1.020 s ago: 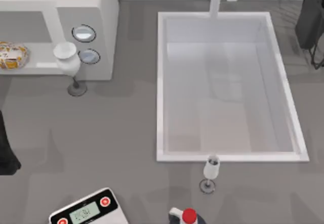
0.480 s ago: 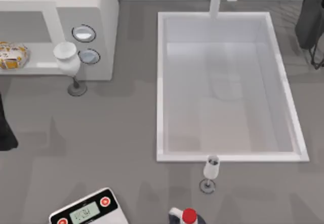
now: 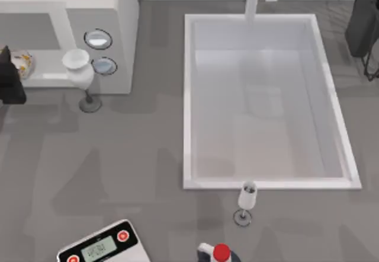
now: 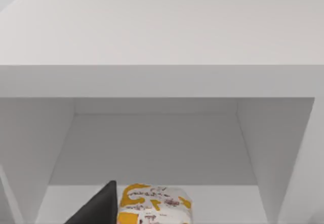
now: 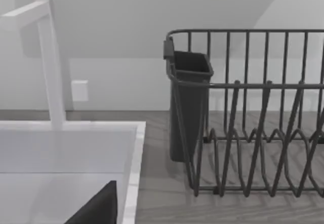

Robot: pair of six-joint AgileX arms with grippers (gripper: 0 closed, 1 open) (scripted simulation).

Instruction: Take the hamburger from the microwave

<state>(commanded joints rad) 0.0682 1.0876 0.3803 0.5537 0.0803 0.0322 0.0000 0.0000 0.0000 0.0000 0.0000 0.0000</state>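
Hamburger [image 4: 154,206] looks soft, light; pinch its sides gently. Left hand [image 3: 12,75] beside it, grip unclear.

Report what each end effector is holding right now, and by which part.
Nothing is visibly held. The left end effector is at the microwave opening beside the hamburger, no grip showing. The right arm stays parked by the dish rack.

Basin [image 3: 188,96], glasses [image 3: 80,72], scale [image 3: 103,247], rack [image 5: 253,122]
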